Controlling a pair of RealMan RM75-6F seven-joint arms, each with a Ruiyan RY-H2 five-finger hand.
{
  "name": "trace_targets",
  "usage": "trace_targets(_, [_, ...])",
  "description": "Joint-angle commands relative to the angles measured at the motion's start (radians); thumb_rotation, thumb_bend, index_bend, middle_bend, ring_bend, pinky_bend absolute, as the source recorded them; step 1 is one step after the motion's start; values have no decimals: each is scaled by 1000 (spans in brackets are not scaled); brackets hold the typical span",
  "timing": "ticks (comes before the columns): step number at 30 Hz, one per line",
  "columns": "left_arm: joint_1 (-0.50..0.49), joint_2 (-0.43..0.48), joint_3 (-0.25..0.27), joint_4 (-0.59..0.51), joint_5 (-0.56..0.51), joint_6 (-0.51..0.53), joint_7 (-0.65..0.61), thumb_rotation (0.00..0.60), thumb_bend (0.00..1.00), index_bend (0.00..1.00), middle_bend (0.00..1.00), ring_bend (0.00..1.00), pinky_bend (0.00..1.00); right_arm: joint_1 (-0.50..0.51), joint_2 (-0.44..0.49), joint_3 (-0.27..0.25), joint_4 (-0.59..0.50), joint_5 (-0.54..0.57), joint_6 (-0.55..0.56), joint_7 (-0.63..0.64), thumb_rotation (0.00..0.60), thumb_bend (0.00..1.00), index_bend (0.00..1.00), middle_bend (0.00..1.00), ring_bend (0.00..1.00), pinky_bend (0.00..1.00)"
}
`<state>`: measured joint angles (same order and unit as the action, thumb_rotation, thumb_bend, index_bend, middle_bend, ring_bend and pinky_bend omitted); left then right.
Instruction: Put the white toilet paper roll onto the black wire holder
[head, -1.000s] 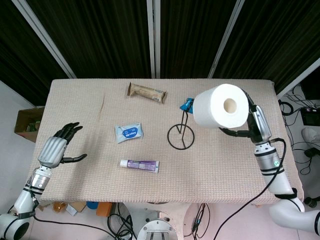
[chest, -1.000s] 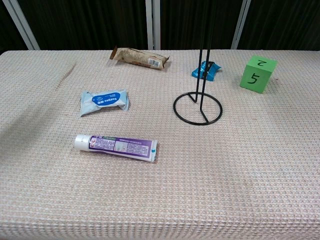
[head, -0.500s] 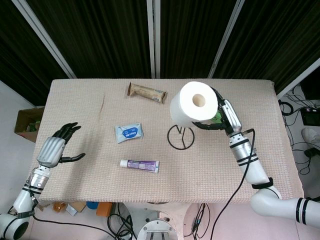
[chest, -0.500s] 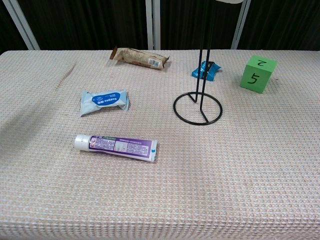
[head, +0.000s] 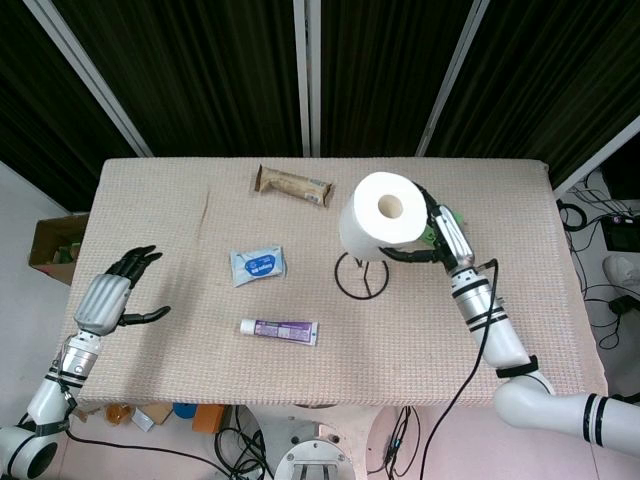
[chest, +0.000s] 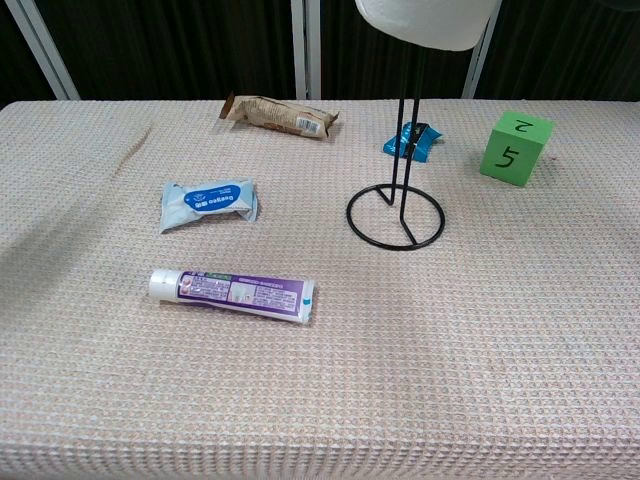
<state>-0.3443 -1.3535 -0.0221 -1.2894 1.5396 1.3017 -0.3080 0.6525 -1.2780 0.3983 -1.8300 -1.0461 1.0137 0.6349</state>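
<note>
My right hand (head: 432, 232) grips the white toilet paper roll (head: 380, 217) from its right side, core hole facing up. The roll hangs directly over the black wire holder (head: 360, 275), hiding the holder's top. In the chest view the roll's underside (chest: 428, 20) shows at the top edge, around the upper part of the holder's upright rods (chest: 406, 120); the ring base (chest: 394, 217) stands on the table. My left hand (head: 112, 296) hovers open near the table's left front edge, holding nothing.
On the beige mat lie a toothpaste tube (chest: 232, 291), a blue wipes pack (chest: 208, 202), a brown snack wrapper (chest: 280, 113), a small blue packet (chest: 412, 140) behind the holder, and a green cube (chest: 516, 148) at the right.
My right hand carried the roll leftward from the table's right side to above the holder, then lowered it; its underside now shows in the chest view. The left hand stayed put.
</note>
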Motion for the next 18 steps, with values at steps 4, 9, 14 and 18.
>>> trace_targets(4, [3,-1,0,0,1,6,0,93,37,113,62,60,229,-3,-20,-18,47,-8,-54,23,600,121,400,302,216,327])
trace_targets(9, [7,-2,3,3,3,9,0,91,38,113,62,60,229,-14,-49,-28,109,-21,-77,58,600,118,339,281,198,317])
trace_targets(14, [8,-2,3,4,5,11,3,92,38,112,62,59,229,-23,-66,-53,171,-50,-115,79,600,118,334,270,197,308])
trace_targets(18, [8,-2,4,-2,11,17,11,94,38,113,62,60,229,-28,-75,-72,212,-77,-145,101,600,117,316,248,192,300])
